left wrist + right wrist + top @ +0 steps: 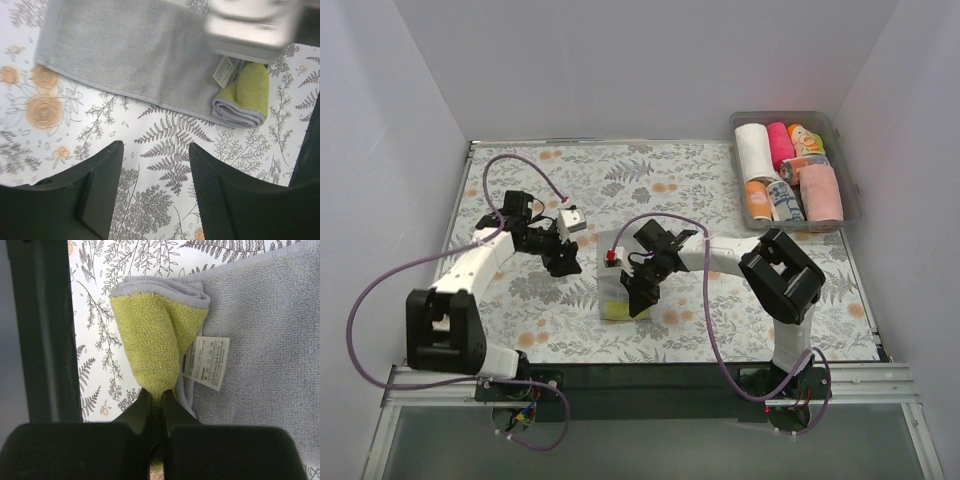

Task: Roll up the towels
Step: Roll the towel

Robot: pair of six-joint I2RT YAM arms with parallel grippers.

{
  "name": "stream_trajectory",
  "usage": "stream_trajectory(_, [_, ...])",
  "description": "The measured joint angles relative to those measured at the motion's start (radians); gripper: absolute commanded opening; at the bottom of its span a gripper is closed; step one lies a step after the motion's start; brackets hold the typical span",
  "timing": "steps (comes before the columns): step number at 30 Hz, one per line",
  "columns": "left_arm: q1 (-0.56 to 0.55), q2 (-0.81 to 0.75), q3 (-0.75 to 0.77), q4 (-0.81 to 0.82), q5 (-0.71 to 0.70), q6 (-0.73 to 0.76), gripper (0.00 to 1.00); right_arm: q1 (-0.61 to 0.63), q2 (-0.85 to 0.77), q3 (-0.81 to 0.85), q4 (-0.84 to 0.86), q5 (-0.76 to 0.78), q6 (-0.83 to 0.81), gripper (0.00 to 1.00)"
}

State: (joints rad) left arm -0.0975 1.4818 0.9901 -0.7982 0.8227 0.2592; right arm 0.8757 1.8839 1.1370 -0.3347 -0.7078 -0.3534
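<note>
You're starting the roll: right gripper (156, 399) is pinching the turned-up edge of the towel (260, 315), left gripper (155, 150) is hovering open beside it; curl it onward next.

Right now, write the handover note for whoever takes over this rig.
Left tool: open, empty, over the table beside the grey towel.
Right tool: shut on that towel's turned-up yellow-green end.
Done: rolled towels sit in the bin at the far right; this roll is barely started.
Left: roll the flat length, then probably bin it.
</note>
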Motion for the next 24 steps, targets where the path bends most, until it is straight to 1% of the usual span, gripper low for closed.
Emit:
stream_trajectory(3, [-0.006, -0.176, -0.077, 0.032, -0.033, -0.005, 0.54, -0.026, 0.05, 0.04, -0.034, -0.065, 0.026, 0.01])
stream_trajectory(5, [-0.012, -0.263, -0.122, 0.047, -0.058, -0.003, 0.56, -0.039, 0.078, 0.064, -0.057, -0.098, 0.039, 0.01])
stream_trajectory(9, [-0.032, -0.362, -0.208, 0.066, -0.116, 0.016, 0.59, -0.052, 0.134, 0.111, -0.095, -0.16, 0.059, 0.01])
stream_trajectory(11, [-0.064, -0.395, -0.249, 0.076, -0.151, 0.033, 0.59, -0.059, 0.16, 0.134, -0.116, -0.187, 0.067, 0.01])
stream_trajectory(13, [-0.127, -0.422, -0.286, 0.089, -0.192, 0.047, 0.59, -0.07, 0.192, 0.159, -0.139, -0.224, 0.076, 0.01])
stream_trajectory(19, [-0.407, -0.441, -0.358, 0.161, -0.323, 0.064, 0.55, -0.099, 0.259, 0.202, -0.183, -0.313, 0.1, 0.01])
stream_trajectory(24, [-0.548, -0.402, -0.364, 0.241, -0.398, 0.072, 0.54, -0.11, 0.299, 0.238, -0.224, -0.352, 0.106, 0.01])
